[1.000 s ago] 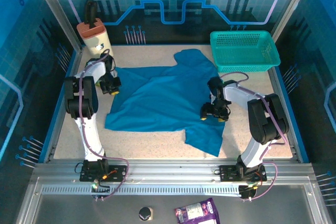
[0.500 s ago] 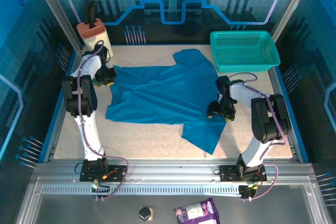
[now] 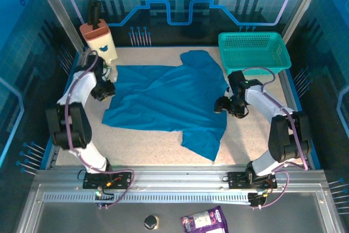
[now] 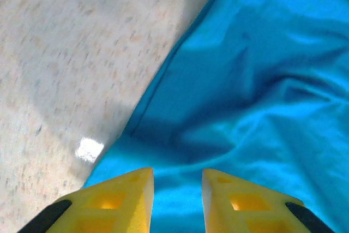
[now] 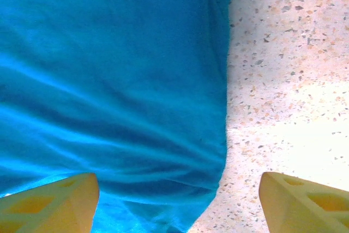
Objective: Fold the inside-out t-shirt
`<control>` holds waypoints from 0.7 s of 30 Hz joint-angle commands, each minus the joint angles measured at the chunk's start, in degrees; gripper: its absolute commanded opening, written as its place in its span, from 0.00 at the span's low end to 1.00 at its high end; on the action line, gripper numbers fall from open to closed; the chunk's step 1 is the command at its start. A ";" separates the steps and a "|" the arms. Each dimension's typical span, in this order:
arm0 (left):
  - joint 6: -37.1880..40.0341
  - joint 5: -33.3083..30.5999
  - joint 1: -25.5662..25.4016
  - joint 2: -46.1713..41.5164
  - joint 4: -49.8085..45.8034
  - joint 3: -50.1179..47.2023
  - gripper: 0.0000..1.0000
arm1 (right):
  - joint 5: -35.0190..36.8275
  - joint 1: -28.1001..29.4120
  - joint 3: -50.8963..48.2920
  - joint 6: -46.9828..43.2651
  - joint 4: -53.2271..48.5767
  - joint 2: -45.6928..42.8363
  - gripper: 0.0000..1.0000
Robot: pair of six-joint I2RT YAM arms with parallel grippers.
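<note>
Since a second ago the left arm has swung outward, the right end effector has shifted toward the far side, and the one plain medium-blue cloth t-shirt now lies flatter and wider. It is spread across the middle of the speckled beige counter, one sleeve pointing toward the far side and another part trailing toward the near edge.

Two arms work here, one at each side of the shirt. The left end effector sits at the shirt's left edge; its yellow fingers stand slightly parted with cloth lying flat below the gap, nothing pinched. The right end effector hovers at the shirt's right edge, its yellow fingers spread wide, over both hem and bare counter.

One teal plastic mesh basket stands at the far right corner, apart from the shirt, its mesh bottom showing. One beige container with a salmon top and black handle stands at the far left corner, near the left arm. On the metal ledge in front of the bases lie one purple packet and one small dark round knob.
</note>
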 commanded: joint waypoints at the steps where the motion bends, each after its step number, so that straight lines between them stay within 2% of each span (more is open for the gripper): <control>1: -6.31 2.98 3.67 -7.79 -0.27 -8.88 0.35 | -2.34 0.53 -1.10 -0.15 -1.56 -2.32 0.78; 3: -8.57 8.16 7.96 -12.53 2.41 -15.27 0.43 | -3.21 0.58 -2.07 -0.39 -1.52 -3.37 0.78; 7: -11.95 19.42 17.23 -15.81 7.99 -24.22 0.41 | -4.73 0.63 -3.17 -0.79 -1.50 -5.22 0.78; 12: -12.26 26.05 19.21 -11.55 13.38 -27.50 0.37 | -6.09 0.82 -4.37 -0.72 -1.96 -7.10 0.78; 17: -12.11 23.64 19.28 -8.70 15.44 -28.59 0.38 | -6.52 0.95 -5.56 0.43 -2.40 -8.97 0.78; 21: -12.12 17.61 19.28 -8.32 14.05 -28.55 0.42 | -6.54 1.83 -6.36 1.92 -2.69 -10.46 0.78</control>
